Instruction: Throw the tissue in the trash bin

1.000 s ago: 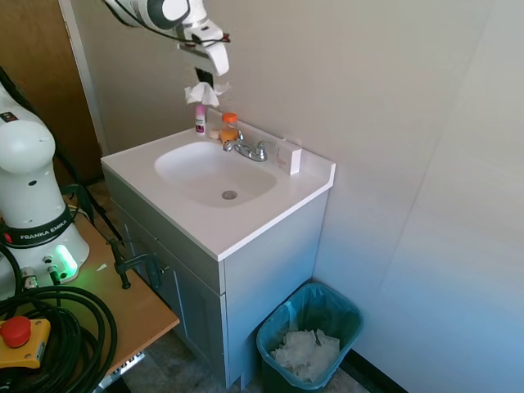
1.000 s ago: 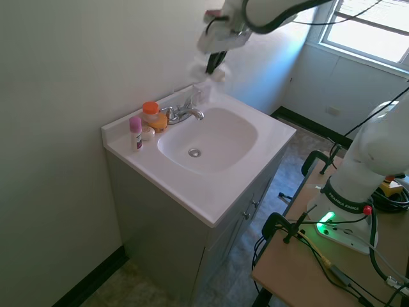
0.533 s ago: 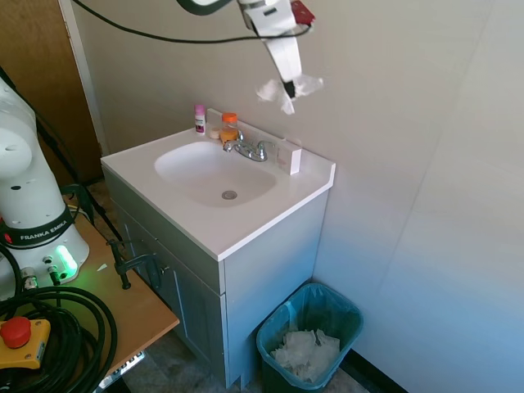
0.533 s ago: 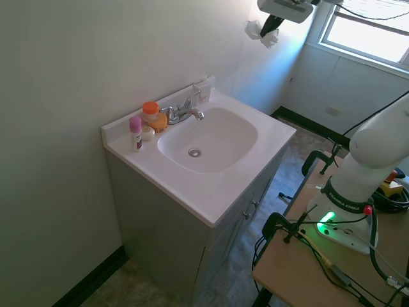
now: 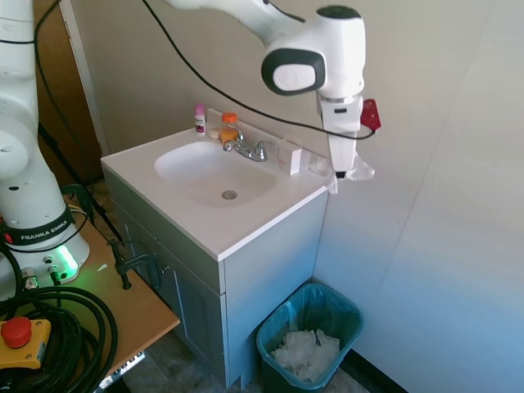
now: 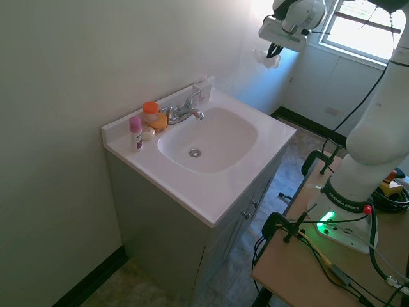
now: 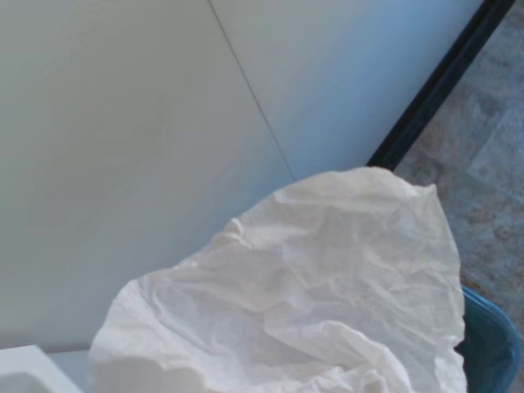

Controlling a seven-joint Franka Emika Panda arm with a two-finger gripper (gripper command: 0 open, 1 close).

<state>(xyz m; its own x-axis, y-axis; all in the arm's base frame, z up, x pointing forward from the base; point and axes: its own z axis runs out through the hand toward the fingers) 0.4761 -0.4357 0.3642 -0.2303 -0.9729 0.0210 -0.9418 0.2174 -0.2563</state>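
Observation:
The crumpled white tissue (image 5: 348,173) hangs in the air just past the right edge of the vanity, pinched by my gripper (image 5: 339,173), which points down and is shut on it. From the other side the tissue (image 6: 269,59) shows as a pale wad under the gripper (image 6: 274,51) near the window. Up close, the tissue (image 7: 311,303) fills the wrist view's lower half, with a sliver of the teal trash bin (image 7: 490,340) behind it. The trash bin (image 5: 310,340) stands on the floor far below, lined with a blue-green bag.
A heap of white crumpled paper (image 5: 304,354) lies inside the bin. The white vanity (image 5: 214,217) with sink (image 5: 214,172) and faucet (image 5: 248,148) stands left of the bin. Bottles (image 5: 229,127) sit at the sink's back. A wall (image 5: 426,196) is close on the right.
My gripper has swung right and downward with the tissue, from above the faucet area to beyond the vanity's right edge, over the bin's side of the room.

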